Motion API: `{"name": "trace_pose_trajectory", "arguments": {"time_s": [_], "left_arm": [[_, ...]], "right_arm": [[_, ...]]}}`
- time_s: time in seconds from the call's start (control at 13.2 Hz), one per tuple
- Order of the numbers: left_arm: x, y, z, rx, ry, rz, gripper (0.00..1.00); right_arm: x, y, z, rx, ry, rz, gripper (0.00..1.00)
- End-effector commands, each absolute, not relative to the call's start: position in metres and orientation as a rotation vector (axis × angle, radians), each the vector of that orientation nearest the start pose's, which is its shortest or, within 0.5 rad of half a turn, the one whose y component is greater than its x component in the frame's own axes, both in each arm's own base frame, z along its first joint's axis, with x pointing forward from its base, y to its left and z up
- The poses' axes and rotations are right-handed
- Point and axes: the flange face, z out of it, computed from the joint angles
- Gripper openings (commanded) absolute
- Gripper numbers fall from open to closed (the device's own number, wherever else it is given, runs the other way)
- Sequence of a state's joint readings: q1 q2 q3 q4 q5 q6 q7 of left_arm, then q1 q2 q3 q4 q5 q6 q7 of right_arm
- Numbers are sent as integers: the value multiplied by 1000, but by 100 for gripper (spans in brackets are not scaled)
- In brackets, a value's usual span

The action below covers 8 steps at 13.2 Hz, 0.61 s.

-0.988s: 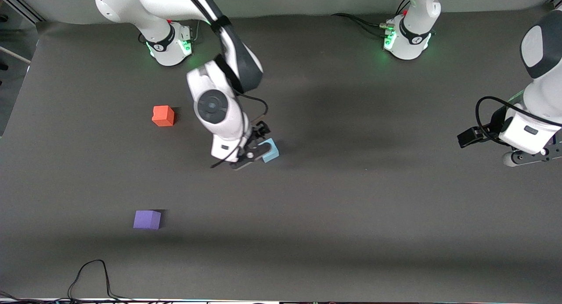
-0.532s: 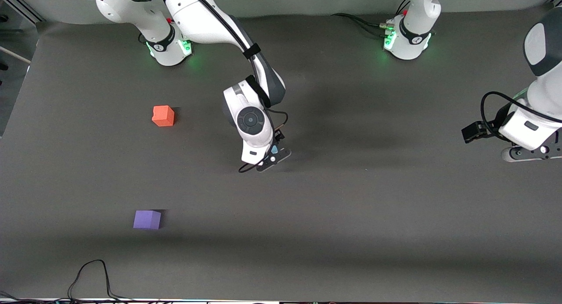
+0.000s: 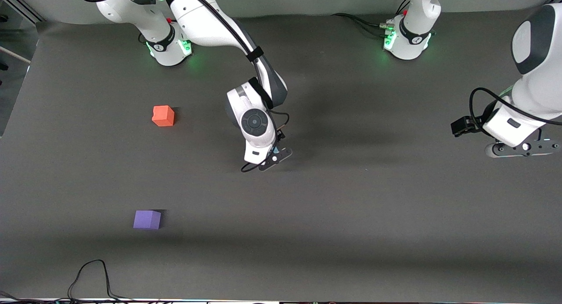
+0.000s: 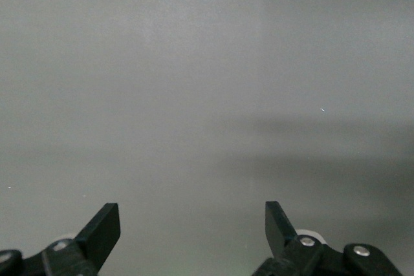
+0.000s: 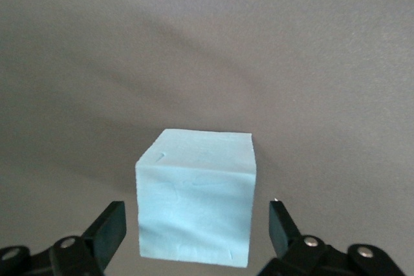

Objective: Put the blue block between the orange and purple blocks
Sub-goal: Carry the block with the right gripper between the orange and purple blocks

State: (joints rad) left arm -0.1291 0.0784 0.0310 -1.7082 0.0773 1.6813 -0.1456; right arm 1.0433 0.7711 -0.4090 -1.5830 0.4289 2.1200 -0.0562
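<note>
The blue block (image 5: 196,195) rests on the dark mat near the table's middle. My right gripper (image 5: 196,219) straddles it, open, with a gap between each finger and the block's sides. In the front view the right hand (image 3: 274,157) covers almost the whole block. The orange block (image 3: 163,116) lies toward the right arm's end of the table. The purple block (image 3: 147,219) lies at that same end, nearer the front camera. My left gripper (image 3: 521,148) hangs open over bare mat at the left arm's end, and nothing is between its fingers (image 4: 103,227).
A black cable (image 3: 90,273) loops on the mat by the front edge, nearer the camera than the purple block. The two arm bases (image 3: 169,45) (image 3: 406,41) stand along the back edge. Bare mat (image 3: 153,168) separates the orange and purple blocks.
My right hand has swung toward the left arm's end and settled over the blue block, hiding it from the front camera. My left hand has drifted slightly toward the table's middle.
</note>
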Motion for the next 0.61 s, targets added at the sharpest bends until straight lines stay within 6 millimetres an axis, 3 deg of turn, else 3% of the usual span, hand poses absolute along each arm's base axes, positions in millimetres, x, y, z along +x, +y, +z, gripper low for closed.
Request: {"name": "trace_pose_trajectory", "arguments": {"time_s": [0.0,0.08,0.15,0.3,0.38,0.53], "left_arm": [[566,-57,523,-3049,-21,184,100],[565,-57,522,-3047,-22,205,100],[564,-57,524,-3047,-25,207,100],[564,-59,524,-3048,-22,200,100],[565,-59,523,-3050,-22,198,100],[563,-59,520,-3048,-20,212,100]], "right_arm": [[507,451,192,-3008,-797,261,59],[509,449,192,-3009,-788,263,25],[513,445,195,-3015,-757,265,1],[519,440,203,-3071,-546,253,0],[529,429,211,-3109,-380,228,0],[550,398,234,-3149,-224,183,0]]}}
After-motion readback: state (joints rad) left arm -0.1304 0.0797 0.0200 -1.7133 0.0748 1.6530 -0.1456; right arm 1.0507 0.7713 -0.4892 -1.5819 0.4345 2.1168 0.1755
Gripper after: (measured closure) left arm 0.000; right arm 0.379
